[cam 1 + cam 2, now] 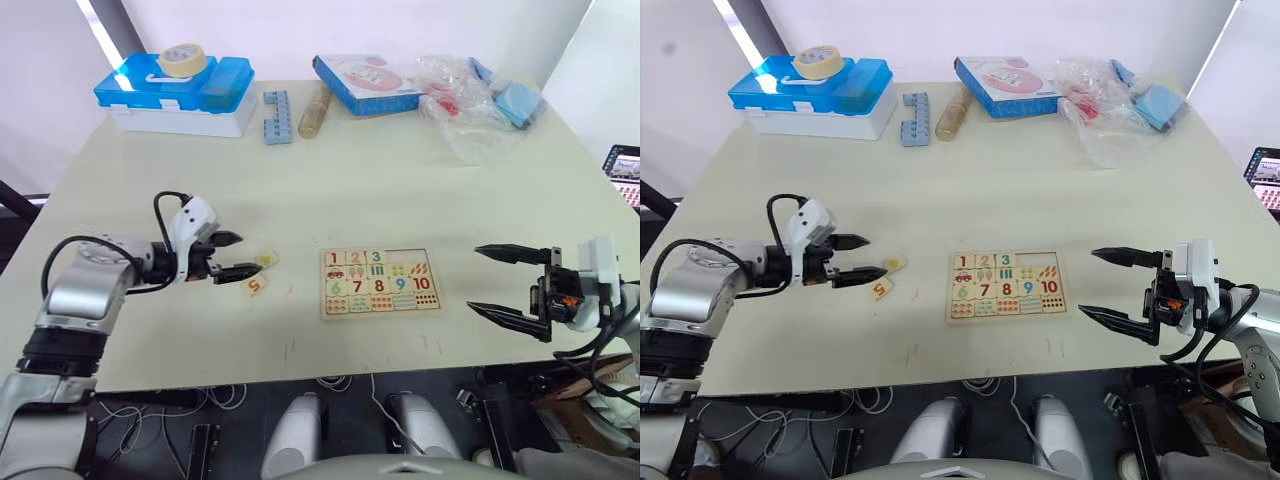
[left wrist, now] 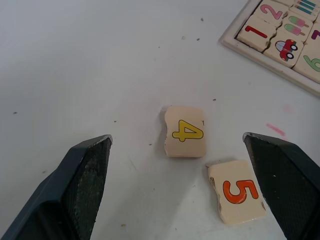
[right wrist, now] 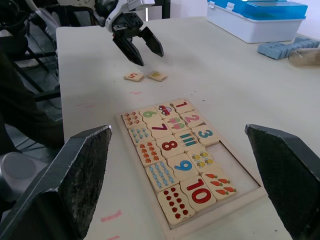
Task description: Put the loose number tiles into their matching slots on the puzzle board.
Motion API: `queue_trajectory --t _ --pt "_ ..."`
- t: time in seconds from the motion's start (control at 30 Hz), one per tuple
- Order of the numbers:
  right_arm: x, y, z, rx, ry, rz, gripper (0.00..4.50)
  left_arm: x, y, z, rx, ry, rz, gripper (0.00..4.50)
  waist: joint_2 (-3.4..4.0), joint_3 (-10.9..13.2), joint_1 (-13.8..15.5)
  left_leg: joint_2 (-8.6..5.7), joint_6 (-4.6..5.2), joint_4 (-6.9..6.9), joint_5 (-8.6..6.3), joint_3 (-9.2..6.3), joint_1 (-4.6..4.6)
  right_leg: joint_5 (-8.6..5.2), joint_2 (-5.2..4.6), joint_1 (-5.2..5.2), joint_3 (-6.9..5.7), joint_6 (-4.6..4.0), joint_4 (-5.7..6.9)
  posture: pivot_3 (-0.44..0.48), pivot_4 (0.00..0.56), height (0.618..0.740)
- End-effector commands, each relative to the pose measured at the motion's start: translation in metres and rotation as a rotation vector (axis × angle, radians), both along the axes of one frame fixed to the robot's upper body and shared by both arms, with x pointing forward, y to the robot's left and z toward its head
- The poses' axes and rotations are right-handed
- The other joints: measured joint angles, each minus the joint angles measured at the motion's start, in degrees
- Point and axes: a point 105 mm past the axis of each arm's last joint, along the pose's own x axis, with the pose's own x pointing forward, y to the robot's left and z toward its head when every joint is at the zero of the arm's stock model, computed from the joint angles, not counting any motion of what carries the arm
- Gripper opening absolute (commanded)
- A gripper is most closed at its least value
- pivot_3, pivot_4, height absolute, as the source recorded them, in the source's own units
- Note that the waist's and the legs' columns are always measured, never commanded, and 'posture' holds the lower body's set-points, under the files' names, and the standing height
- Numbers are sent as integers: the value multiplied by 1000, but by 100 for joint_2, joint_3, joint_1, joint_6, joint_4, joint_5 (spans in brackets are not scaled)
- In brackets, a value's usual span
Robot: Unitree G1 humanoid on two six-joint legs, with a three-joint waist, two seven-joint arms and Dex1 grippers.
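Hovering open-fingered, left gripper [image 1: 231, 255] beside the 4 tile [image 2: 185, 131] and 5 tile [image 2: 237, 193], right gripper [image 1: 510, 283] spread wide near the puzzle board [image 1: 380, 281].

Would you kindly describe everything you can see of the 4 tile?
The 4 tile is a small, roughly square piece of pale wood with a yellow, dark-outlined 4 printed on top and one notched edge. It lies flat and face up on the table, between the open left hand's fingers, untouched, close beside the 5 tile and apart from the board.
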Motion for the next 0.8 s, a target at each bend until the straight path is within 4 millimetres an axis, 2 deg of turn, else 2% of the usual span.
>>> queue_trajectory --t 0.03,0.53,0.8 --pt "-3 3 11 -2 -51 7 4464 4 -4 1 24 -13 -1 4500 0 0 1 0 0 0 0 -1 0 0 0 0 0 0 0 0 150 740" --pt "-5 4 9 -9 -57 -10 4464 11 -9 -3 14 -24 9 4500 0 0 5 -1 0 2 0 -2 -1 1 0 0 -1 1 2 0 150 740" --pt "-6 5 7 -9 -51 -11 4464 8 -3 -2 10 -18 -66 4500 -1 0 6 -1 0 3 0 -1 -1 1 0 0 0 1 3 0 150 740"
